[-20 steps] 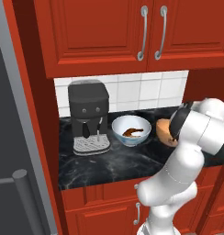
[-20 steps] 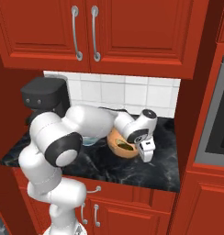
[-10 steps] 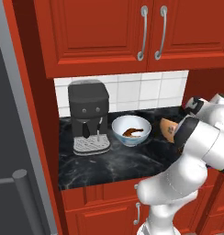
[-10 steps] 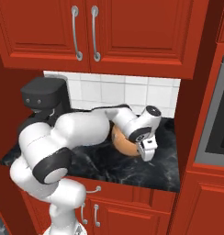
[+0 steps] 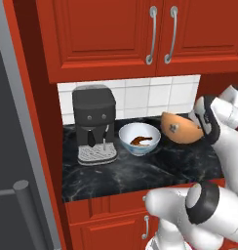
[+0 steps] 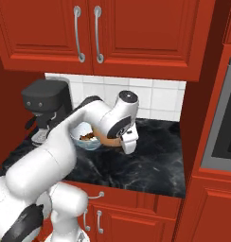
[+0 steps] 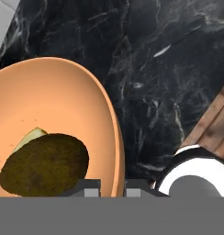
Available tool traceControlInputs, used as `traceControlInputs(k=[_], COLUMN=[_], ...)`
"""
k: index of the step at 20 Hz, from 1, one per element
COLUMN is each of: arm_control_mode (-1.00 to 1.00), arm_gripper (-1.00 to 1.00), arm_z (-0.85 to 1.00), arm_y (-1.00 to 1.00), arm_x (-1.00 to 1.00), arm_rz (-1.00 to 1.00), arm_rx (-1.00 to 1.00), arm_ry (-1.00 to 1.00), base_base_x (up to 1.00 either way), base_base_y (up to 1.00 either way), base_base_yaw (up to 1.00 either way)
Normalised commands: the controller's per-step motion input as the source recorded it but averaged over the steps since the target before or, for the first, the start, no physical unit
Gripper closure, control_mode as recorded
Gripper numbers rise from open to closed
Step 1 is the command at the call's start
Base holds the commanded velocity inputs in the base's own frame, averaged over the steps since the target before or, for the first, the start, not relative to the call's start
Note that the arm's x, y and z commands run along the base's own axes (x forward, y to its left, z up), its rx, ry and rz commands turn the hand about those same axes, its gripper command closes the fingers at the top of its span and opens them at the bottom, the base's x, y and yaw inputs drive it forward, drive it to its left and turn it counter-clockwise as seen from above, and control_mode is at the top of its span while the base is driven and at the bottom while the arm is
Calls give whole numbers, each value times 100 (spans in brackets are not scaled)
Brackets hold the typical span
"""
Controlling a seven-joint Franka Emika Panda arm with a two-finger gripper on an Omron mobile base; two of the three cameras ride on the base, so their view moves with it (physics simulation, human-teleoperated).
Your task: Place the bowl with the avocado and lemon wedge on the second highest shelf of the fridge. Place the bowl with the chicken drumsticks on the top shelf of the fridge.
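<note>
The orange bowl (image 5: 182,129) is off the counter (image 5: 140,171), held tilted in the air above the right part of the dark marble top, so that its underside faces the left base camera. In the hand view the orange bowl (image 7: 54,124) shows its inside: a dark green avocado (image 7: 45,165) lies low in it, with a pale yellow lemon wedge (image 7: 29,137) showing just behind it and touching it. The gripper (image 7: 109,188) is closed narrowly on the rim of the orange bowl, one finger tip inside the rim and one outside. From the right base view the gripper (image 6: 128,142) hangs over the counter (image 6: 146,165) with the orange bowl (image 6: 108,140) mostly hidden behind the hand.

The white bowl (image 5: 139,138) stands on the counter left of the orange bowl, near its back edge, with brown chicken pieces (image 5: 142,140) inside. It is apart from the orange bowl. The same white bowl (image 6: 85,138) shows partly behind the arm in the right base view.

Further left, at the back left of the counter, stands a dark coffee machine (image 5: 94,124), just beside the white bowl. White wall tiles (image 5: 155,97) run behind the counter, under red cabinets (image 5: 121,34) with grey bar handles. At the far left edge of the left base view is the grey fridge (image 5: 13,161) with its bar handle (image 5: 30,215).
</note>
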Motion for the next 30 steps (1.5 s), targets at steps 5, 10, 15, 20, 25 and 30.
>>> traceControlInputs(k=[5, 10, 15, 20, 25, 30], arm_control_mode=[-100, -100, -100, 100, 100, 100], arm_gripper=[100, 100, 100, 100, 100, 100], arm_z=[54, 16, 3, 0, 0, 0], arm_y=[52, 11, 0, 0, 0, 0], arm_x=[-98, -99, -13, 0, 0, 0], arm_rz=[12, 13, 0, 0, 0, 0], arm_rx=[-23, -18, 0, 0, 0, 0], arm_ry=[-20, -29, -4, 0, 0, 0], base_base_x=[0, 0, 0, -85, -86, -76], base_base_y=[0, 0, 0, 0, 2, 14], base_base_yaw=[0, 0, 0, 16, 21, 49])
